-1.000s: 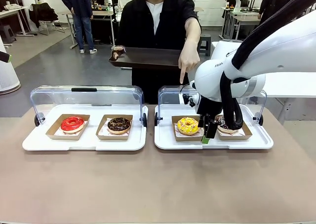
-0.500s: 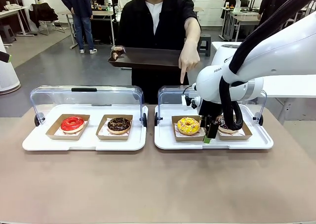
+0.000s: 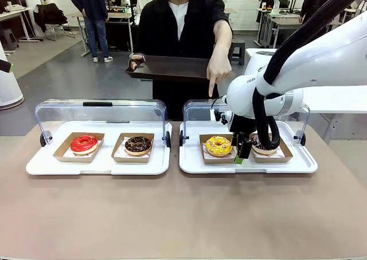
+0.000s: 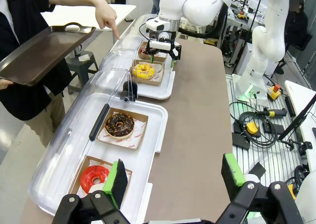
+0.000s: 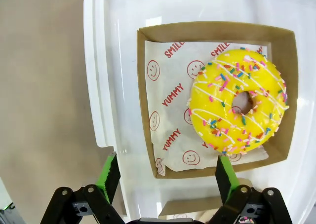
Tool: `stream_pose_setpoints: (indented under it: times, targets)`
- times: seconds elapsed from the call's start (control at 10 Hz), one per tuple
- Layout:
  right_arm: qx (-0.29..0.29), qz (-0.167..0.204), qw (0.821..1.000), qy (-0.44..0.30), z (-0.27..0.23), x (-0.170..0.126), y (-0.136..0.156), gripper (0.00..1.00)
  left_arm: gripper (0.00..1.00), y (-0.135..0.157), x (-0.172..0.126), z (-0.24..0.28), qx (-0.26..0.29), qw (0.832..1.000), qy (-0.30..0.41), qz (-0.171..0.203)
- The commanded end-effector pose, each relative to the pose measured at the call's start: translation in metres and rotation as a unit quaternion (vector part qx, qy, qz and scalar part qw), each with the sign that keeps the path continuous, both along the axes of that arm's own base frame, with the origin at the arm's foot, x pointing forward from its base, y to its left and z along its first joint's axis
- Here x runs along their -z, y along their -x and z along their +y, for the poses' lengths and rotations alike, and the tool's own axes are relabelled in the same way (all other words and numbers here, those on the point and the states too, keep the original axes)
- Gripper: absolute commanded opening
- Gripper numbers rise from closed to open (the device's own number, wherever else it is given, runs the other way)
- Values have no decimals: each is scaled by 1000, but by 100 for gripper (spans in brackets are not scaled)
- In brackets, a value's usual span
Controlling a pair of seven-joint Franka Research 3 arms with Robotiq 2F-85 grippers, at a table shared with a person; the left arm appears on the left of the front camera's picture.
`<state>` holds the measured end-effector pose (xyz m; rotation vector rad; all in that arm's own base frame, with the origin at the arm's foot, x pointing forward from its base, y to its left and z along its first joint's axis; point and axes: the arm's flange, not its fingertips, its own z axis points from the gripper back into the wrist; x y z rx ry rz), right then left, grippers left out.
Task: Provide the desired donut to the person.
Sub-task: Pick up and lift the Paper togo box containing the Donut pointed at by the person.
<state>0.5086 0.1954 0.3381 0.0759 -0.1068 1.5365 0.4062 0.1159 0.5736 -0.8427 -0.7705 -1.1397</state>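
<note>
Across two white trays (image 3: 103,167) — four donuts (image 3: 138,145), each boxed.

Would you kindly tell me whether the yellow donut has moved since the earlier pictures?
No. The yellow donut lies where it did, in its cardboard box on the right white tray.

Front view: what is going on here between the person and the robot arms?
The person holds a dark tray in one hand and points with the other hand down toward the yellow donut. The right gripper hangs open just above that donut's cardboard box on the right white tray, holding nothing. The left gripper is open and empty too, high up and out of view to the left. No donut has been lifted yet.
</note>
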Motion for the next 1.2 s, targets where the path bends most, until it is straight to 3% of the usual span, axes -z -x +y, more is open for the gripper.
stream_pose_setpoints:
  times: [0.0,0.4,1.1]
  targets:
    - [-1,-6,1000,10,1,5,-7,100,100,0,-2,0,0,1000,5,-3]
    - [-5,-1,1000,9,2,9,-5,100,100,0,-2,0,0,1000,5,-3]
    - [-15,7,1000,7,5,12,-1,90,100,0,-2,0,0,1000,5,-3]
